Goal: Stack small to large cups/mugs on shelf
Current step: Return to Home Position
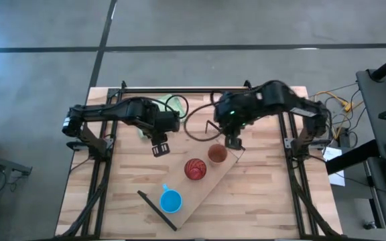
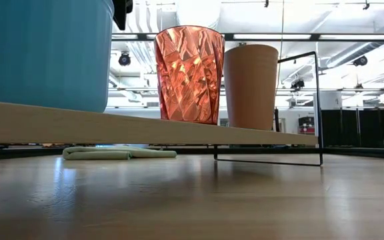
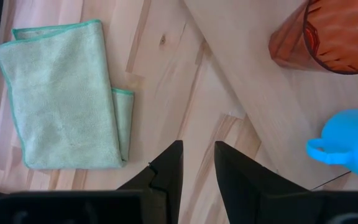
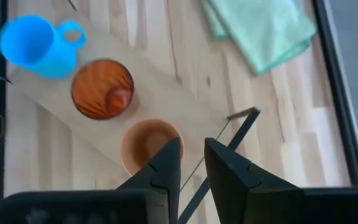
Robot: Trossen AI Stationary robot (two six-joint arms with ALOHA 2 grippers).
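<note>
Three cups stand upright in a row on the slanting light-wood shelf point(image 1: 210, 184): a blue mug point(image 1: 171, 201) with a handle at its near end, a red ribbed tumbler point(image 1: 195, 169) in the middle, a brown-orange cup point(image 1: 217, 154) at its far end. My right gripper point(image 1: 234, 142) hovers high above the brown-orange cup's end of the shelf, fingers a little apart and empty. My left gripper point(image 1: 160, 148) hangs over the bare tabletop left of the shelf, fingers slightly apart and empty. The tumbler point(image 3: 328, 34) and mug point(image 3: 353, 146) also show in the left wrist view.
A folded green cloth point(image 1: 154, 114) lies on the table at the far side, behind my left arm. The shelf's black frame ends show at its far end point(image 4: 241, 118) and its near end point(image 1: 156, 209). Black cables point(image 1: 196, 124) loop between the arms.
</note>
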